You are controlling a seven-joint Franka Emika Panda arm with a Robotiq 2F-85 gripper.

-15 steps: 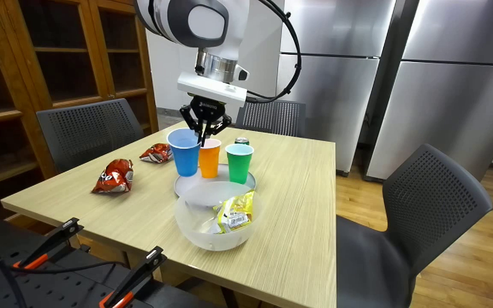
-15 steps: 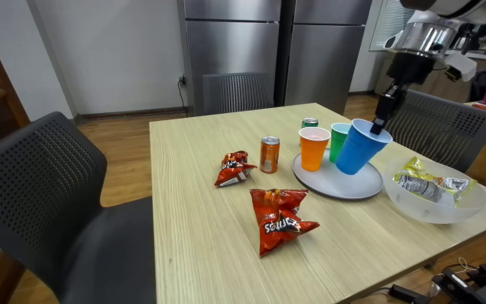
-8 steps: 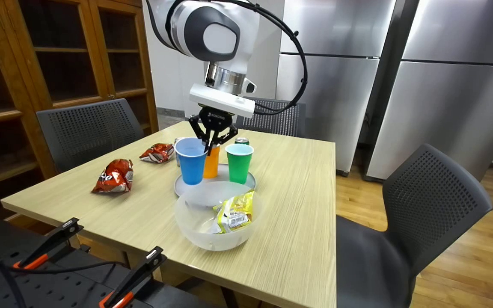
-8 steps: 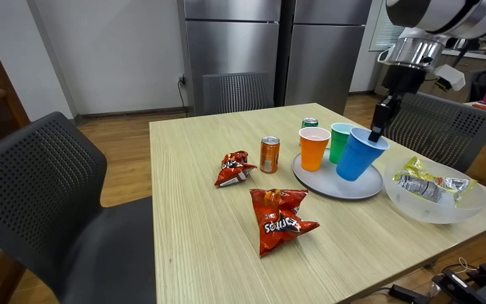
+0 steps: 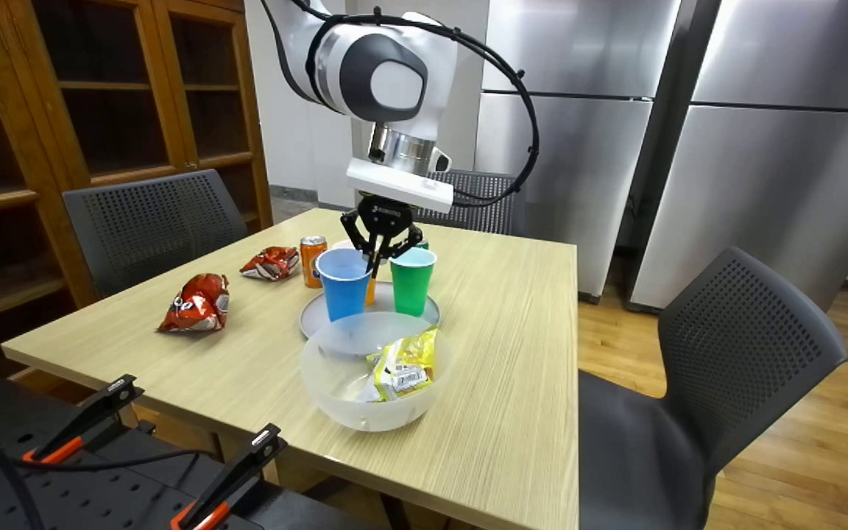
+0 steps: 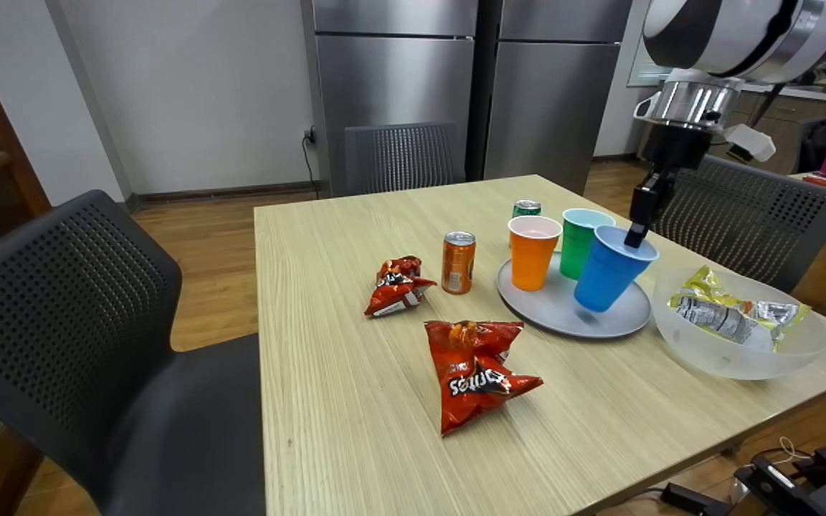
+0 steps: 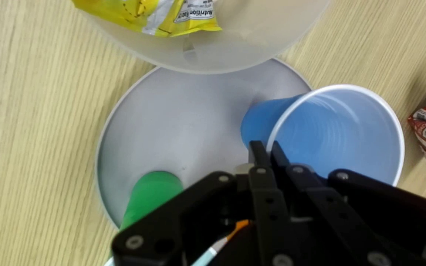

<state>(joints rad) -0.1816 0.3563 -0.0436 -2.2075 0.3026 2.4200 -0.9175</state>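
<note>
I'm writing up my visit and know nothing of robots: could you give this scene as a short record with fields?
Grip: the hand pinching the rim of a blue plastic cup
Cup's pose: tilted over a gray plate; base contact unclear
Upright on plate: orange cup, green cup
Beside plate: translucent bowl holding yellow snack packaging
Drinks: orange soda can on table; green can behind orange cup
Snacks: Doritos bag and another red bag lying on table

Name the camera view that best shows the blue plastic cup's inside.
The wrist view: the blue plastic cup, pinched by the gripper, opens toward that camera. Both exterior views show mainly its outside, with a narrow slice of interior.
</note>
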